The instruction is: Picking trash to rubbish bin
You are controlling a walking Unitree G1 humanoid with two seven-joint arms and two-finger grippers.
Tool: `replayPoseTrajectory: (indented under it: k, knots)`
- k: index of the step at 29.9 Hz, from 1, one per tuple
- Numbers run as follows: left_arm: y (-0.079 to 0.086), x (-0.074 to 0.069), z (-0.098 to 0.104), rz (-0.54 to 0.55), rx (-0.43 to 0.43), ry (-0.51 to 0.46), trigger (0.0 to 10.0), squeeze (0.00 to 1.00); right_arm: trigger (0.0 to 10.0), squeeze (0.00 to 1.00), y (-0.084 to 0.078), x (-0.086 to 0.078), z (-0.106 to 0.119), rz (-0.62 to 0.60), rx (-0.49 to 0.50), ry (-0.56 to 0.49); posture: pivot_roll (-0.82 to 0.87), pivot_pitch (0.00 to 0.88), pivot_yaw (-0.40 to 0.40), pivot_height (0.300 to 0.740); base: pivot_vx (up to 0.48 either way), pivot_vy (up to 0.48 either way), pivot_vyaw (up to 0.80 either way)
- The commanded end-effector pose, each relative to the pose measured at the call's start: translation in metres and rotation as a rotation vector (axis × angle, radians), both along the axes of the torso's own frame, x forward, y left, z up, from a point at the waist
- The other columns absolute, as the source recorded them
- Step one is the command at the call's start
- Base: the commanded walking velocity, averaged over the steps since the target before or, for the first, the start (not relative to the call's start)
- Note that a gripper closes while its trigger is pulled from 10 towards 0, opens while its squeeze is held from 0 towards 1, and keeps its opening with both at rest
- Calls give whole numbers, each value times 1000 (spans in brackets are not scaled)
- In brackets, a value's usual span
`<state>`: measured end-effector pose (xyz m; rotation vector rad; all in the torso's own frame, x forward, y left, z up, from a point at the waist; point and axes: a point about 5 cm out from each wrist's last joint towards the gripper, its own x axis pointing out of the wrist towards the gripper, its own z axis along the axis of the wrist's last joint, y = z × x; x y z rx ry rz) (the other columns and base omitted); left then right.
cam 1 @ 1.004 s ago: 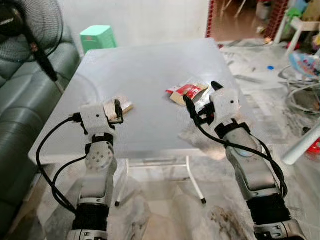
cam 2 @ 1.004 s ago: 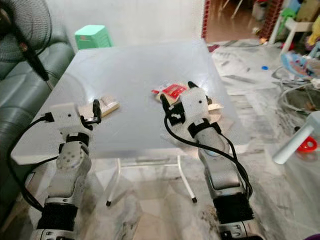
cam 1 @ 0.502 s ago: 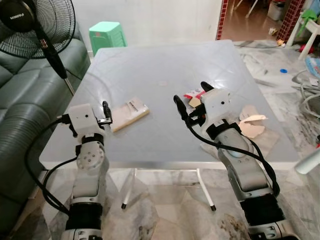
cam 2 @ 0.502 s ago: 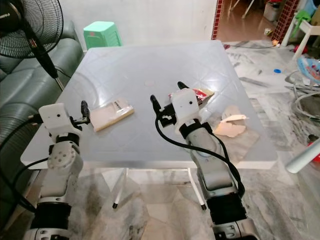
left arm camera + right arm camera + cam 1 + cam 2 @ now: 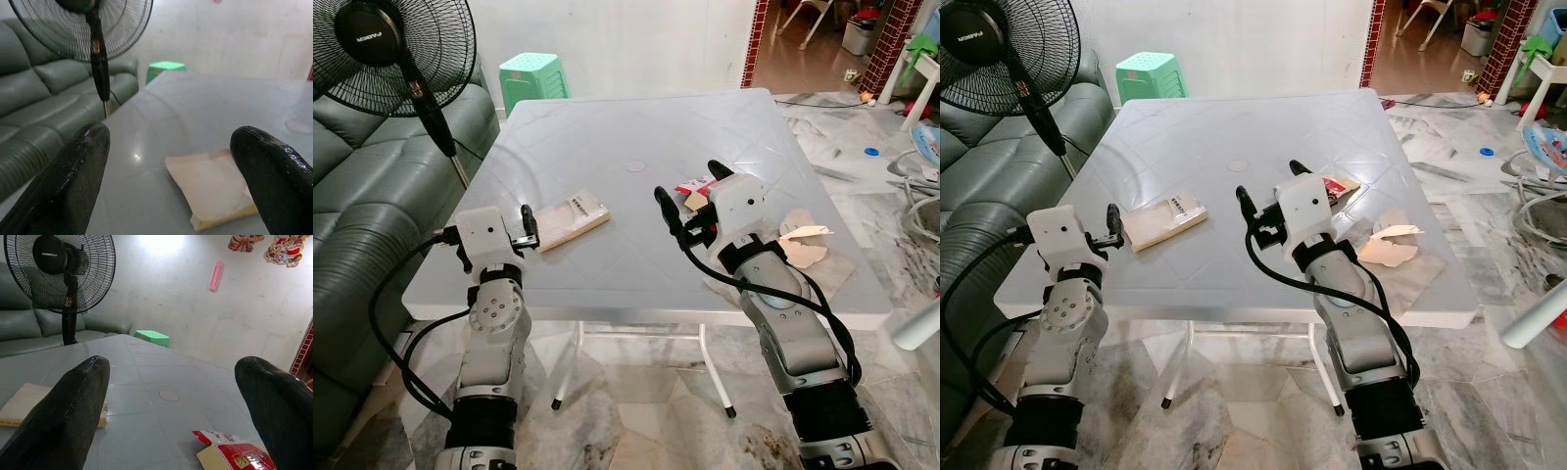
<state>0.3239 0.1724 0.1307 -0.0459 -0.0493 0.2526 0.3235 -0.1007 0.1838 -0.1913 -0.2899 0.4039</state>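
On the grey table (image 5: 636, 127) lie a flat beige packet (image 5: 570, 217), a red and white wrapper (image 5: 693, 188) and a crumpled tan paper (image 5: 803, 245). My left gripper (image 5: 171, 161) hovers at the table's near left edge, open, with the beige packet (image 5: 210, 188) just ahead of its fingertips. My right gripper (image 5: 171, 396) stands open over the table's middle. The red wrapper (image 5: 234, 455) lies just beyond it, towards its right finger, and the beige packet (image 5: 19, 404) is off to its left. Neither gripper holds anything.
A black standing fan (image 5: 396, 49) and a dark green sofa (image 5: 362, 186) are to the left. A green stool (image 5: 533, 73) stands behind the table. Loose clutter and cables lie on the marble floor at the right (image 5: 911, 166), and a white tube (image 5: 915, 323) sits near the table's right corner.
The whole picture has shifted, so the camera has turned a little to the left. Both grippers stay open, with nothing taken hold of.
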Motion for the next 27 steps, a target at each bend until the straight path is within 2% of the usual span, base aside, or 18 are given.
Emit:
replayPoseTrajectory:
  k: [1, 10, 12, 14, 15, 16, 19, 27]
  knots:
    - [3, 5, 0, 3, -18, 19, 10000, 0, 10000, 518, 1, -1, 3, 6, 2, -13, -44, 23, 49, 740, 0, 0, 0]
    - [-3, 15, -12, -64, -52, 109, 10000, 0, 10000, 510, 3, -5, -4, 39, -2, 31, -50, 33, 53, 740, 0, 0, 0]
    - [-5, 19, -14, -84, -61, 121, 10000, 0, 10000, 506, 8, -13, -14, 157, -15, 120, -60, 38, 57, 740, 0, 0, 0]
    - [-6, 21, -15, -94, -62, 130, 10000, 0, 10000, 506, 10, -17, -20, 210, -40, 152, -65, 42, 58, 740, 0, 0, 0]
    - [-6, 22, -16, -99, -59, 136, 10000, 0, 10000, 494, 10, -20, -22, 228, -53, 159, -66, 42, 59, 740, 0, 0, 0]
    - [-6, 22, -17, -103, -60, 140, 10000, 0, 10000, 416, 10, -22, -23, 240, -57, 167, -71, 44, 61, 740, 0, 0, 0]
    - [-6, 24, -18, -109, -60, 146, 10000, 0, 10000, 400, 9, -24, -25, 257, -61, 182, -72, 45, 60, 740, 0, 0, 0]
    - [-11, 38, -23, -194, -67, 167, 10000, 0, 10000, 376, 9, -38, -25, 309, -75, 210, -107, 66, 69, 740, 0, 0, 0]
